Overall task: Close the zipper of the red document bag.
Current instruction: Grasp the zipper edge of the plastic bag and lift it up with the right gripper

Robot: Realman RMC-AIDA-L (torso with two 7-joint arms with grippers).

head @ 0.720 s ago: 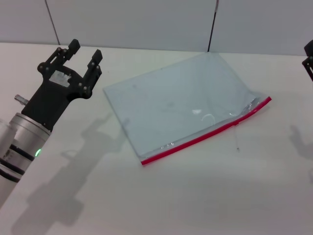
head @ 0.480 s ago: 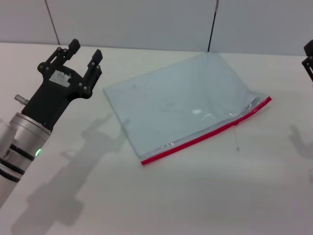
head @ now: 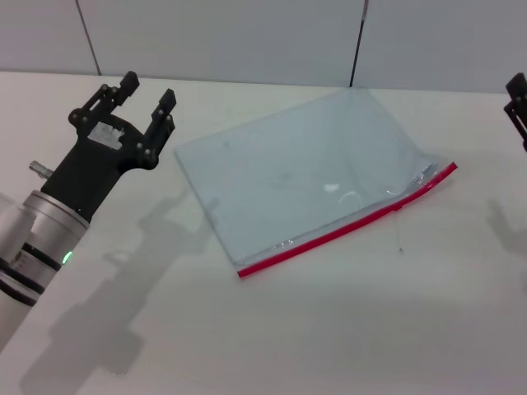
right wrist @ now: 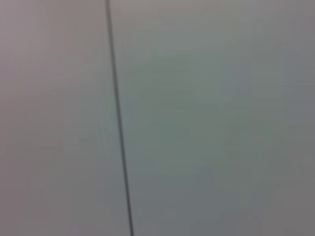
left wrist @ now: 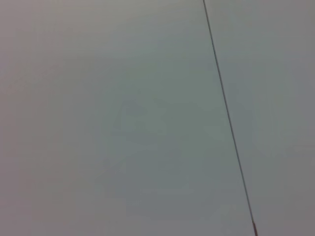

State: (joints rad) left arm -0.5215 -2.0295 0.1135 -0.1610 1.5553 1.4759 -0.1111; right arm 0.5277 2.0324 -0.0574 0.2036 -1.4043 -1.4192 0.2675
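The red document bag lies flat on the white table, a translucent pale blue pouch set at an angle. Its zipper is a thin red strip along the near long edge, running from lower left to upper right, with the bag's mouth puckered near the right end. I cannot make out the slider. My left gripper hovers open to the left of the bag's far left corner, with nothing between its fingers. Only a black sliver of my right gripper shows at the right edge of the head view. Both wrist views show only grey wall panels.
The white table stretches in front of the bag. A grey panelled wall with dark seams stands behind the table's far edge.
My left gripper has shifted slightly to the right, toward the bag. The bag has not moved.
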